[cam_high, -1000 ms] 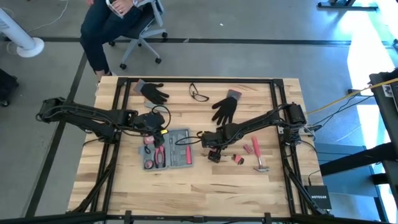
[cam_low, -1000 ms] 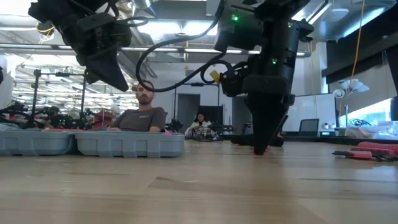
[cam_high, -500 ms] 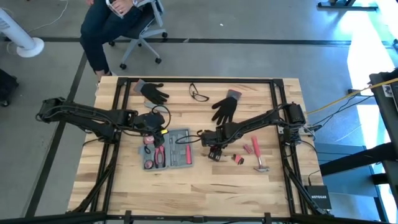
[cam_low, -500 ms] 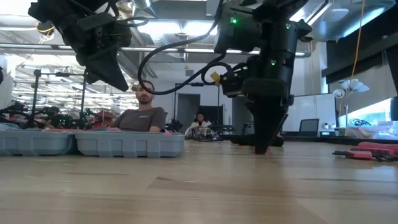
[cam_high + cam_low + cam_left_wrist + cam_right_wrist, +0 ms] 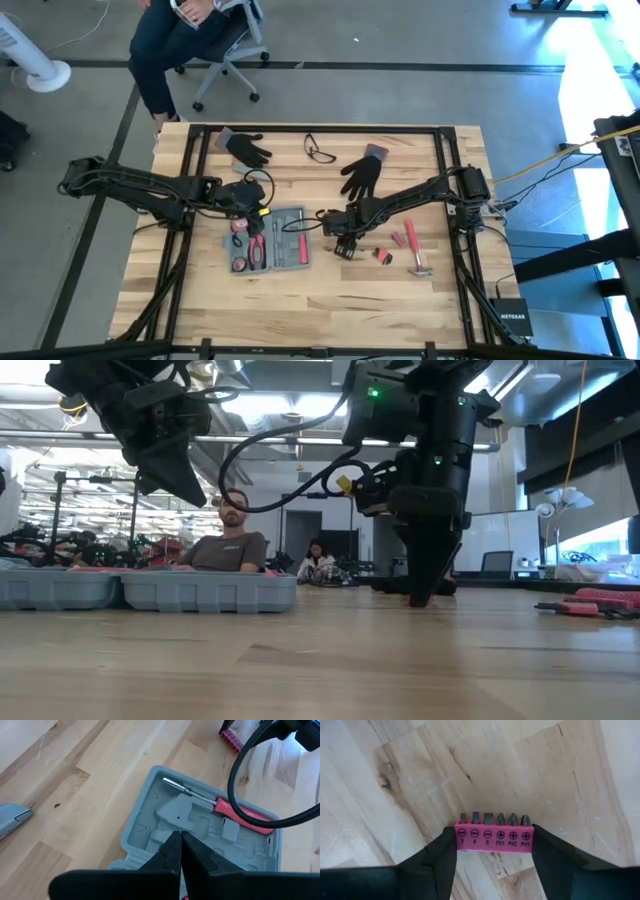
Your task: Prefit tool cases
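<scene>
Right hand (image 5: 493,851) clamps pink plastic bit holder (image 5: 493,838) low over wooden tabletop (image 5: 330,300); flat blue-grey plastic tool case (image 5: 270,240) lies just to its left, under pinched-shut left hand (image 5: 176,851), long axis across tabletop.

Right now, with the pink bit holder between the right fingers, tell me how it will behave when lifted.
The pink bit holder looks like a rigid block, so it probably won't flex. The right end effector has a finger on each short end; being small, it is likely light. The bits stand in a row on one side, so it might tilt toward them.
</scene>
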You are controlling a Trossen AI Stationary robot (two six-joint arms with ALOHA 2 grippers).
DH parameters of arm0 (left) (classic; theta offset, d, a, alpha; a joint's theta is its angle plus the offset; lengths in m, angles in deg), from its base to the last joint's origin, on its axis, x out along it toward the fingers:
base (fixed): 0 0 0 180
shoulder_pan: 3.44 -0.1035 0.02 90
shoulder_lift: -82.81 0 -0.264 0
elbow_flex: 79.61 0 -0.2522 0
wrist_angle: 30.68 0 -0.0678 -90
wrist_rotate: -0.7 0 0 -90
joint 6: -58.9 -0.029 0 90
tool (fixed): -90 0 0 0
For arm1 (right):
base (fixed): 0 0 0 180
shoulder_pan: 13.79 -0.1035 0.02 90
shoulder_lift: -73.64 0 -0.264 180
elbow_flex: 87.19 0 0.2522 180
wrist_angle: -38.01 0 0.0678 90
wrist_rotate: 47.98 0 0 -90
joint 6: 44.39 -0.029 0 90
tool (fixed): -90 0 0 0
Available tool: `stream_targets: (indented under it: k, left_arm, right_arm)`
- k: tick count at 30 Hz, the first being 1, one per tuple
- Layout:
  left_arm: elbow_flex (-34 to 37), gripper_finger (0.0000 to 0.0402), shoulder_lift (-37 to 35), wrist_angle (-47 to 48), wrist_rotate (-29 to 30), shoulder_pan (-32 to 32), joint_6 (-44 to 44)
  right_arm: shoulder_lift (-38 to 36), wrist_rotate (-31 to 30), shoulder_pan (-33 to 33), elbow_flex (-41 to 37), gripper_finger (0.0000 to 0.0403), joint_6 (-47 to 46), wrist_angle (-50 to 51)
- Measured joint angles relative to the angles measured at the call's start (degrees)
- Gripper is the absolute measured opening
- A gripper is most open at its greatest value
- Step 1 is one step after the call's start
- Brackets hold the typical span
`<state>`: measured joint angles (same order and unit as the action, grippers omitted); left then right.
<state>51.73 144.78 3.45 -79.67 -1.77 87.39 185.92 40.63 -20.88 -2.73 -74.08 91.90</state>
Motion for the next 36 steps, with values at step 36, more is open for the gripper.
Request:
stream_targets:
  k: [36]
  left_arm:
    - [0.0,0.0000,-2.2,6.7,-0.2,-4.1,-3.0]
  right_arm:
    - [-3.9,-1.2,3.5,7.9,0.0220,13.6,-8.6]
